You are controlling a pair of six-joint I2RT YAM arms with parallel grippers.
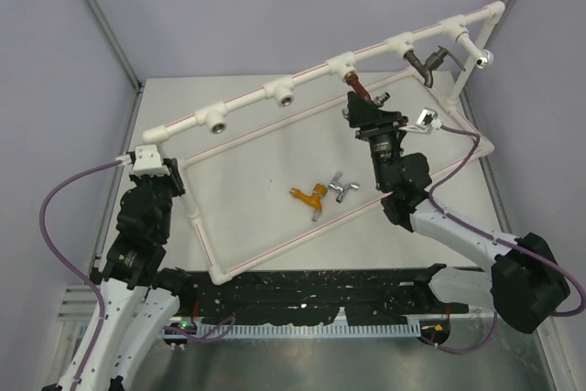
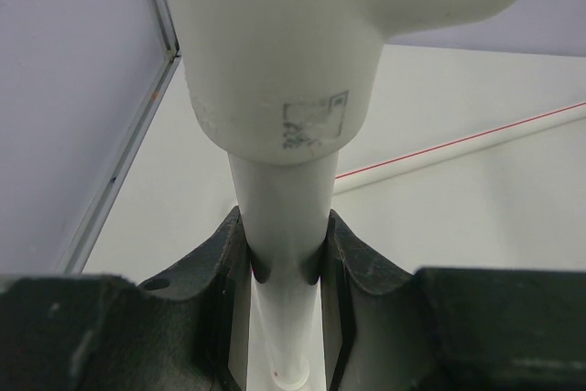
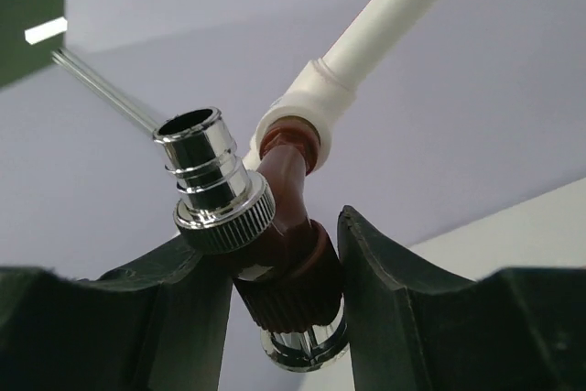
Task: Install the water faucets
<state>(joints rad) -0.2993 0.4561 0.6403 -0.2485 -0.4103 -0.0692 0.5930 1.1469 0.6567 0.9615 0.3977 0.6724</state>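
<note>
Left gripper (image 2: 286,258): we see it clamped on white pipe frame (image 2: 275,52).
Right gripper (image 3: 279,267): we see it closed round red-brown faucet (image 3: 286,185) at socket (image 3: 307,103).

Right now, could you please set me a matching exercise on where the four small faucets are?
Things: 1 orange tap-shaped faucet; 2 silver metal faucet; 3 red-brown faucet with chrome ends; 4 dark grey faucet.
Places: A hanging from a socket of the white pipe frame, ungripped; B between the fingers of the right gripper, at a socket; C on the table, left of its neighbour; D on the table, right of its neighbour.
Pairs: 1-C; 2-D; 3-B; 4-A.
</note>
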